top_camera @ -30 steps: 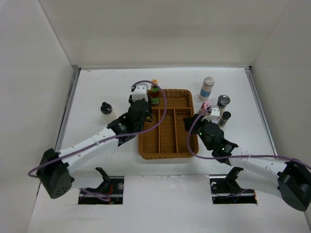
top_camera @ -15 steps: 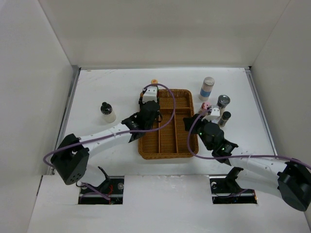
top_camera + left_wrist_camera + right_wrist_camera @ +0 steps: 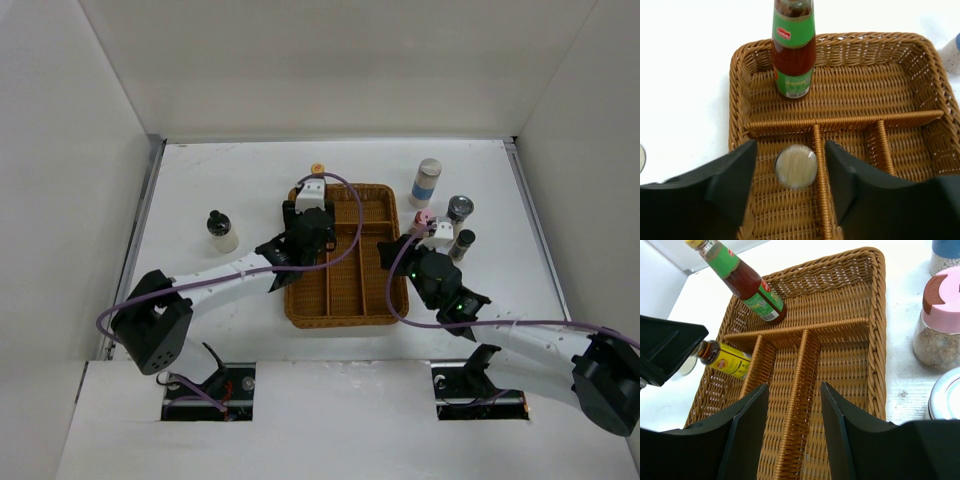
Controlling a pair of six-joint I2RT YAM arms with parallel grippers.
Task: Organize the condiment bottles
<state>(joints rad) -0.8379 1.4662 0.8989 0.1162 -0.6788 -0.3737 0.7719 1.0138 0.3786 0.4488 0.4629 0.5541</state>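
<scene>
Left wrist: I am seeing left claw (image 3: 790,150) spread astride yellow-labelled bottle (image 3: 729,361); probably light, slippery glass; favouring mid-body grip.

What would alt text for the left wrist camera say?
A brown wicker tray fills the view, with a green-labelled red sauce bottle upright in its far compartment. Nearer, the open left gripper straddles the round cap of a small bottle.
</scene>
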